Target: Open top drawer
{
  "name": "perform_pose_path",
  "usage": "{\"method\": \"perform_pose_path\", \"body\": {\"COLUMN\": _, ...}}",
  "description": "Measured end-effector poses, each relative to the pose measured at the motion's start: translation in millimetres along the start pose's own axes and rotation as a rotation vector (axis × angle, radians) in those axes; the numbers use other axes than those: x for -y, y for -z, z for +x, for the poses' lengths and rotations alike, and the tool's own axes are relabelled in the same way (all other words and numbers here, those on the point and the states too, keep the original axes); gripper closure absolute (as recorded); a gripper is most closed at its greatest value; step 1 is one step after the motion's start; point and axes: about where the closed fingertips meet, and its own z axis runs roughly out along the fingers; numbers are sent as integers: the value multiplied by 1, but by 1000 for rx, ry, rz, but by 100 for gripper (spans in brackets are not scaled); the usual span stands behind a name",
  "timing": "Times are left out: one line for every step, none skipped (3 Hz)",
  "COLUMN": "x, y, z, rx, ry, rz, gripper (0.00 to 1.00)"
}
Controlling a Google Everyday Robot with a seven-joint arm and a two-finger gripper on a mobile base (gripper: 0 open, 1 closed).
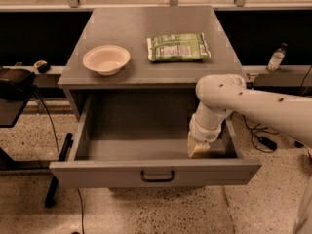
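The grey metal cabinet (146, 81) fills the middle of the view, its flat tabletop (146, 18) running back toward the rail behind it. The wide grey top drawer (97, 173) stands far out from the cabinet's front, showing a deep, plain grey interior. Its front panel hides whatever of the cabinet lies below, so no lower drawers can be made out.

The white robot arm (265, 106) comes in from the cabinet's right, cut off by the picture's edge, bends at a rounded elbow over the cabinet's front right corner and drops into the drawer.

A green printed snack packet (178, 47) lies flat on the tabletop toward the cabinet's right side. A shallow cream bowl (106, 59) sits upright toward the cabinet's left, well apart from the packet.

The gripper (198, 147) is down inside the drawer near its front right corner, just behind the front panel. Only a pale beige block below the white wrist shows. The gripper is clenched; whether it touches the drawer cannot be told.

A small black handle (157, 176) sits at the centre of the drawer front, apart from the gripper.

A small clear bottle (276, 58) stands beyond the cabinet's right side, dim against the dark background.
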Motion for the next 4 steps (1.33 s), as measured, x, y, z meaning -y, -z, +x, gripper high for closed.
{"method": "perform_pose_path", "body": {"x": -27, "y": 7, "z": -13, "rx": 102, "ry": 2, "rz": -15, "gripper": 100}}
{"method": "perform_pose_path", "body": {"x": -37, "y": 11, "z": -19, "rx": 185, "ry": -34, "rz": -16, "gripper": 100}}
{"method": "perform_pose_path", "body": {"x": -36, "y": 10, "z": -21, "rx": 183, "ry": -31, "rz": -19, "gripper": 100}}
{"method": "perform_pose_path", "body": {"x": -39, "y": 3, "z": -21, "rx": 192, "ry": -45, "rz": -71, "gripper": 100}}
